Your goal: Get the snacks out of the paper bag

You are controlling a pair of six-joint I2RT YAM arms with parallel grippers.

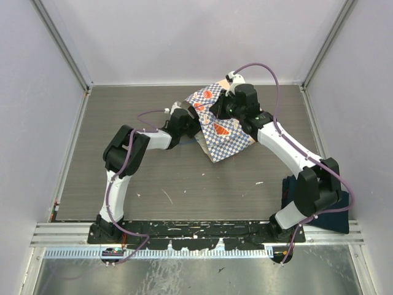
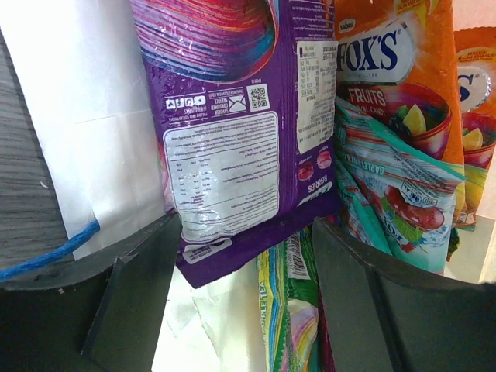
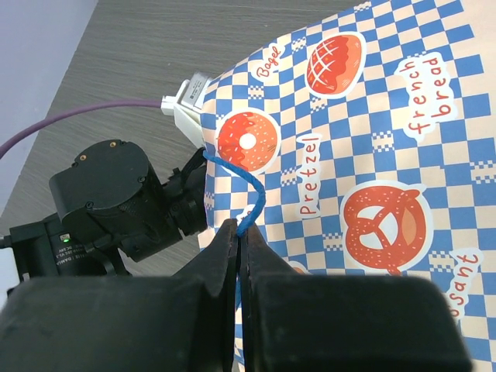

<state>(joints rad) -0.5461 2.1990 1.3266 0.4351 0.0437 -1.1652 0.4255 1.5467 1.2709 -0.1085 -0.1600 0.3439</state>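
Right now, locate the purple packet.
The purple packet sits mid left-wrist view, inside the paper bag, straddled by the left gripper, left of the orange packet.

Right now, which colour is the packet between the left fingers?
The packet is purple; the left wrist view shows it best.

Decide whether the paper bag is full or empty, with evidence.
Not empty: the paper bag holds purple, orange, teal and green snacks, per the left wrist view.

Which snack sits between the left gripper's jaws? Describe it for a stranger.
Find the checkered paper bag on the grey table; the left gripper reaches inside. Between its jaws sits the purple packet, back label and QR code showing, unlike the orange packet and teal packet alongside.
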